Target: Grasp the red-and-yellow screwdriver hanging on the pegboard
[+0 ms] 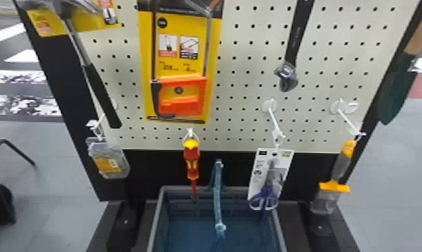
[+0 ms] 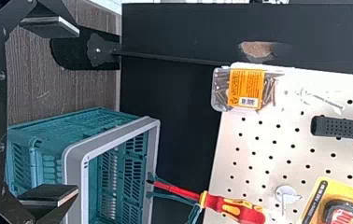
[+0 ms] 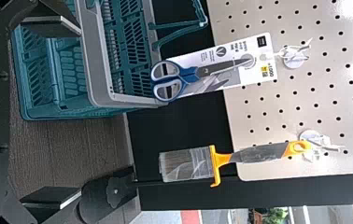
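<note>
Okay, so nearest you, your left tool (image 2: 78,111) is sitting released in the left wrist view, its two flat fingers standing wide apart. Your right tool (image 3: 80,112) is looking the same in the right wrist view, released and spreading wide.

Next you're getting the basket (image 1: 155,221), resting on the dark base (image 1: 146,214), and I'm using that as the landmark for everything. Your red-and-yellow screwdriver (image 1: 192,159) is hanging from a hook above the basket's back rim, left of centre, handle up and shaft pointing down. I can't tell whether the tip is touching the rim.

The carded scissors (image 1: 275,174) are hanging above the basket's right side, blue loops down. The brush (image 1: 337,171) is dangling well to the right of the basket, bristles down, and the clear box of screws (image 1: 109,162) is hanging off to its left, up higher.

Behind and above the basket you're facing the pegboard (image 1: 233,115). The hammer (image 1: 101,93) is hanging up left of the basket, the carded hacksaw (image 1: 178,93) is sitting above it, the wrench (image 1: 287,73) is hanging up to its right, and the trowel (image 1: 396,90) is hanging way further right.

Farthest out, a chair (image 1: 12,150) is standing on the floor, left of the basket.
</note>
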You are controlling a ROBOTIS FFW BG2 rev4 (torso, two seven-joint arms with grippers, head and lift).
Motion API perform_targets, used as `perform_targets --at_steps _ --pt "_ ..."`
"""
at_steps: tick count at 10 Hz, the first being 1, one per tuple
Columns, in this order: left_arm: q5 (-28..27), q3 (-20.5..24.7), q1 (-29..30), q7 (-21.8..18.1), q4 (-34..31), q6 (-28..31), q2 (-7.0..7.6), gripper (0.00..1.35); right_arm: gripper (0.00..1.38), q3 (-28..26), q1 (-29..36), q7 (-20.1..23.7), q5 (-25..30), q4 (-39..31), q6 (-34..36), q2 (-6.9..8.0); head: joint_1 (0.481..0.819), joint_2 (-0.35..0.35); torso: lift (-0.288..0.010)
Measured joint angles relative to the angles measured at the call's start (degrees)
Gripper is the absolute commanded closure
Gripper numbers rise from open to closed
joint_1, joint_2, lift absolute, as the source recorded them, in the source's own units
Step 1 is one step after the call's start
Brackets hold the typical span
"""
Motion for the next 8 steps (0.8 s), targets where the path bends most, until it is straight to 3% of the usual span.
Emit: perform_targets --at_steps 8 --pt "0.24 -0.05 -0.04 0.0 0.0 -0.05 0.0 0.12 0.1 0.0 0.13 0.0 0.0 0.02 0.02 -0.02 0.549 0.0 -0.1"
